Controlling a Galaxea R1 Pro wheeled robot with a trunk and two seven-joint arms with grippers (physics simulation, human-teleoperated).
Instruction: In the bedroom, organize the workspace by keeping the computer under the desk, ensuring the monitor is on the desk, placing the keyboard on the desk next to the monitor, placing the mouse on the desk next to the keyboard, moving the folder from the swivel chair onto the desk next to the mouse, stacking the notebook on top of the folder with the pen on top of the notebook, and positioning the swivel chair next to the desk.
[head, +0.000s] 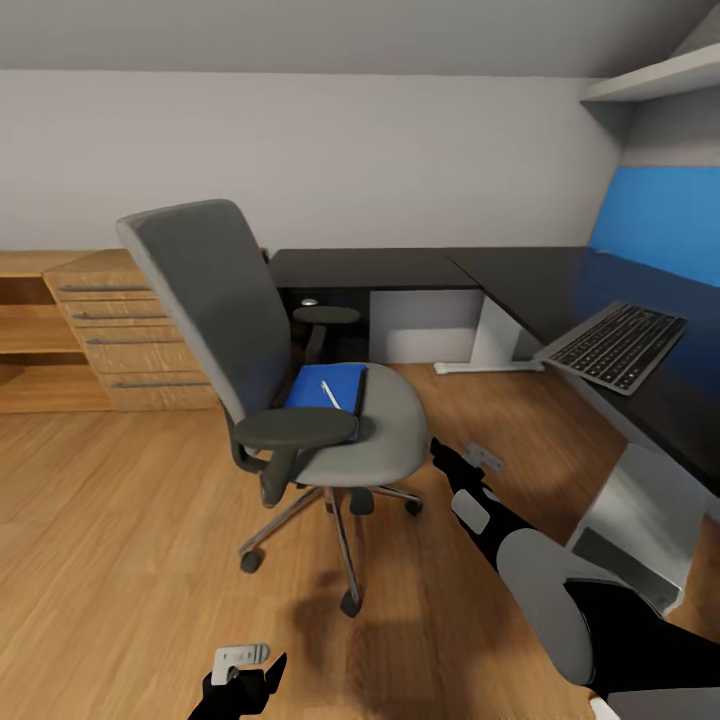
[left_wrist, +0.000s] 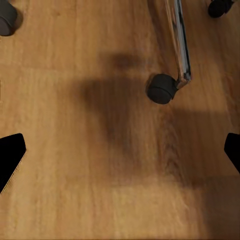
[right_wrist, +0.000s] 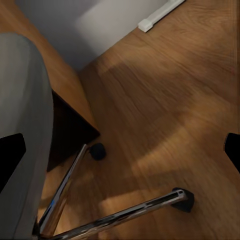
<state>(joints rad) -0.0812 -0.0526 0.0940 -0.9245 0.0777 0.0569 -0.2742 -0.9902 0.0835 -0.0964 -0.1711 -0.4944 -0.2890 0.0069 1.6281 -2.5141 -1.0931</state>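
Observation:
The swivel chair (head: 300, 400) stands on the wood floor, away from the black desk (head: 430, 268). On its grey seat lies the blue folder (head: 322, 386), and the pen (head: 330, 394) rests on top of it. The keyboard (head: 614, 346) sits at an angle near the desk's front edge on the right. My left gripper (head: 245, 672) (left_wrist: 120, 152) hangs open low over the floor by a chair castor (left_wrist: 161, 89). My right gripper (head: 462, 462) (right_wrist: 120, 152) is open beside the seat's right edge (right_wrist: 22, 125). The monitor, mouse and notebook are out of view.
Oak drawers (head: 130, 340) and low shelving line the back wall on the left. The desk's white foot bar (head: 490, 366) (right_wrist: 160, 14) lies behind the chair. The grey computer (head: 640, 525) stands under the desk's right wing. A blue wall panel (head: 655, 225) and a shelf (head: 655, 75) are above.

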